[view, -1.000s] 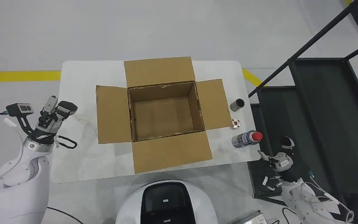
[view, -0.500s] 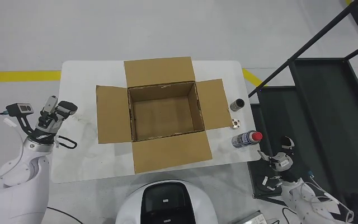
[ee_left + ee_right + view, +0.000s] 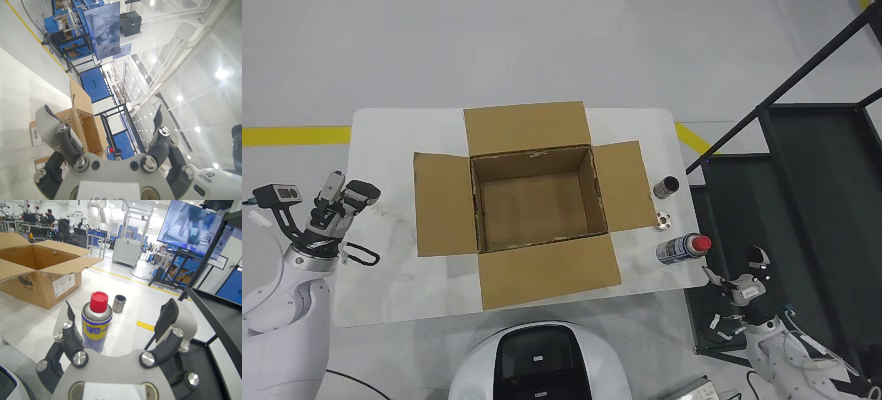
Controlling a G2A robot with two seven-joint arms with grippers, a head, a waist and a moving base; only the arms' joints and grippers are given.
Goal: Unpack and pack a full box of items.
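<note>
- Left gripper (image 3: 346, 190): fingers spread, empty; box (image 3: 447, 215) well off to its side.
- Box: flaps open, nothing inside; unpacking seems done.
- Can (image 3: 682, 247), flange (image 3: 664, 218), cylinder (image 3: 669, 186): out on the table.
- Right gripper (image 3: 119, 310): spread wide, empty, can just ahead; packing not yet started.

One cardboard box (image 3: 532, 165) sits on one white table (image 3: 392, 140); the box has four flaps (image 3: 527, 128), all folded outward; three loose items stand on the table, one of each kind: one spray can (image 3: 683, 247) with one red cap, one plain metal sleeve (image 3: 669, 186), and one small flanged metal piece (image 3: 664, 218); one dark rack (image 3: 782, 200) stands past the table's edge; there are two grippers, the left gripper (image 3: 102, 117) and the right gripper (image 3: 119, 309).
</note>
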